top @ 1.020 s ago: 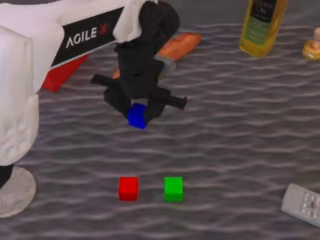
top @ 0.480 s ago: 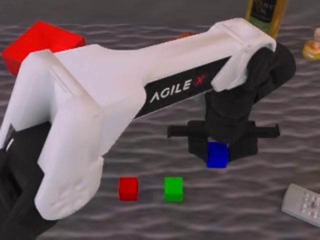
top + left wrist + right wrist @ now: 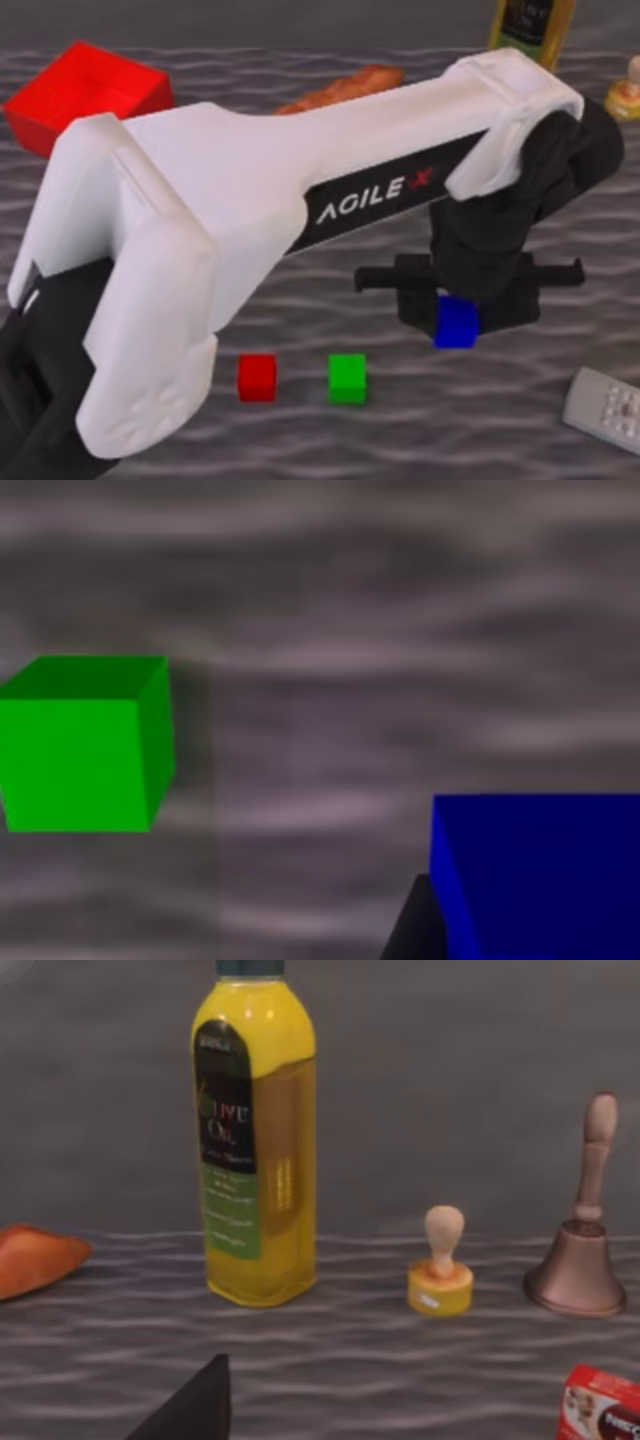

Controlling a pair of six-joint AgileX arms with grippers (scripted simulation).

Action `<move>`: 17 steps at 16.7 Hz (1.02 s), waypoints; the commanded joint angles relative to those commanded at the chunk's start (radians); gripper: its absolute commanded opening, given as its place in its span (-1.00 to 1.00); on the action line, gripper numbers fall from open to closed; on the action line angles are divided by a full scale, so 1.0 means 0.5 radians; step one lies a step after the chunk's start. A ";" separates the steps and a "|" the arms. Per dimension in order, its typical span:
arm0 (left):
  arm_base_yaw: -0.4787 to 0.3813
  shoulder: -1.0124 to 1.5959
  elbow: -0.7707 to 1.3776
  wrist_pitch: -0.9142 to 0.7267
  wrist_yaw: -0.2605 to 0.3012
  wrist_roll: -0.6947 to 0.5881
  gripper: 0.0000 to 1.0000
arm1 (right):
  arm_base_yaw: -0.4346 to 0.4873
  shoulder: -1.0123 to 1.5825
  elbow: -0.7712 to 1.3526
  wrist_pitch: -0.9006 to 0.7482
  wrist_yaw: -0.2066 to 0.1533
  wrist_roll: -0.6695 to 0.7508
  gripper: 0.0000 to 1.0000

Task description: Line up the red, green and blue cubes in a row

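The left arm reaches across the counter (image 3: 560,180); its hand (image 3: 455,320) points down, seemingly pinching the blue cube (image 3: 455,323) right of green (image 3: 347,378).

A grey, wavy-grained desk (image 3: 520,170) fills the scene under soft, even light, with a plain grey wall (image 3: 480,1080) rising behind it.

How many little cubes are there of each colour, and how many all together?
Small bright red cube on the table: 1
Small bright green cube on the table beside it: 1
Small deep blue cube held in the left gripper: 1
Total: 3 little cubes
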 joint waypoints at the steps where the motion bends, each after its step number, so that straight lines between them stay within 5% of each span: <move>1: -0.001 0.004 -0.024 0.028 0.000 0.003 -1.00 | 0.000 0.000 0.000 0.000 0.000 0.000 1.00; 12: 0.004 0.098 -0.379 0.477 -0.001 0.006 -1.00 | 0.000 0.000 0.000 0.000 0.000 0.000 1.00; 17: 0.004 0.098 -0.379 0.477 -0.001 0.006 -0.25 | 0.000 0.000 0.000 0.000 0.000 0.000 1.00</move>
